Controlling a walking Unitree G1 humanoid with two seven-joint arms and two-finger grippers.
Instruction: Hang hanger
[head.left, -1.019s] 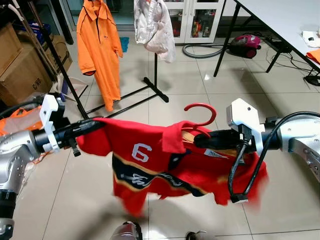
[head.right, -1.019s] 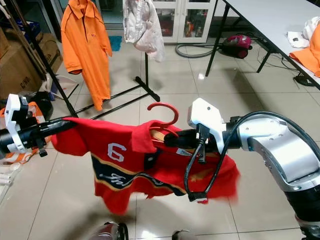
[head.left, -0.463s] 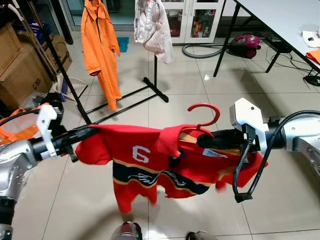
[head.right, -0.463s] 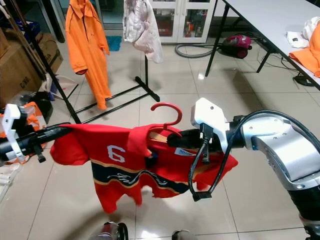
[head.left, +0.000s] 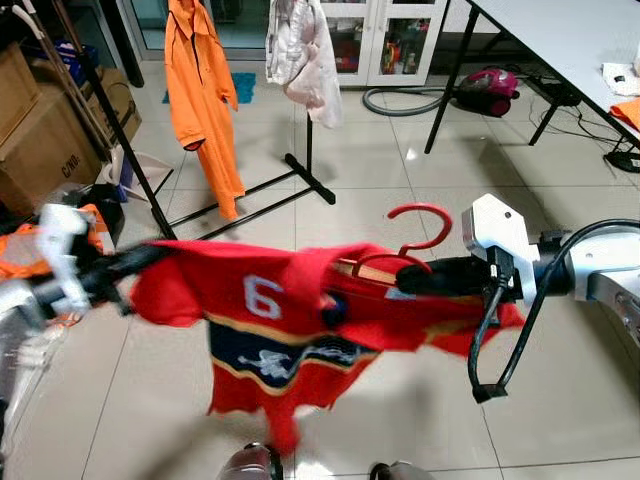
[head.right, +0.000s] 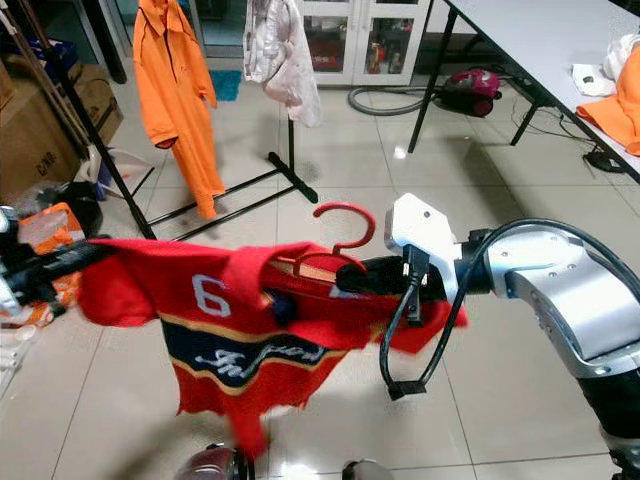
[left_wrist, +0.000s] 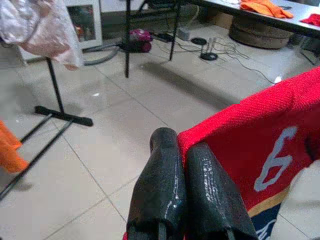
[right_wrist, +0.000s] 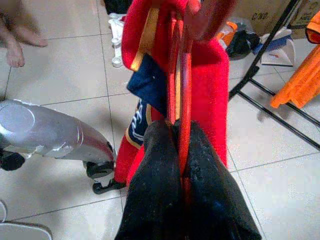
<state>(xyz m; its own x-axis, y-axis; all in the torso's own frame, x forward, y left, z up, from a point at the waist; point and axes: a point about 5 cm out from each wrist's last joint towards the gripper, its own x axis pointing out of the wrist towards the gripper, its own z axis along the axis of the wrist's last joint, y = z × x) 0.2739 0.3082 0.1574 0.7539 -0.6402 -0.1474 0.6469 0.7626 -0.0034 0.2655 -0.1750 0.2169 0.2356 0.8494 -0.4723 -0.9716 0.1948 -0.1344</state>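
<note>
A red jersey (head.left: 270, 310) numbered 6 is carried between two arms across a tiled floor (head.left: 400, 170), well short of the black clothes rack (head.left: 300, 170) ahead. The right gripper (head.left: 415, 275) has its fingers (right_wrist: 150, 170) pinched shut on the red hanger (head.left: 405, 235) threaded through the jersey's collar — the hook stands free and upright above them. The left gripper (left_wrist: 190, 165), on the far side of the jersey from the hanger, has its fingers pressed together on the edge of a sleeve, holding the cloth spread. By the look of it the garment is already on its hanger and in hand; what remains is the approach to the rack and setting the hook over its rail. One hanger, one red jersey, two garments already on the rack — an orange shirt (head.left: 200, 90) and a pale jacket (head.left: 300, 55) — and, beyond the rack, one vacuum cleaner (head.left: 490, 88) under a white bench (head.left: 560, 40).
</note>
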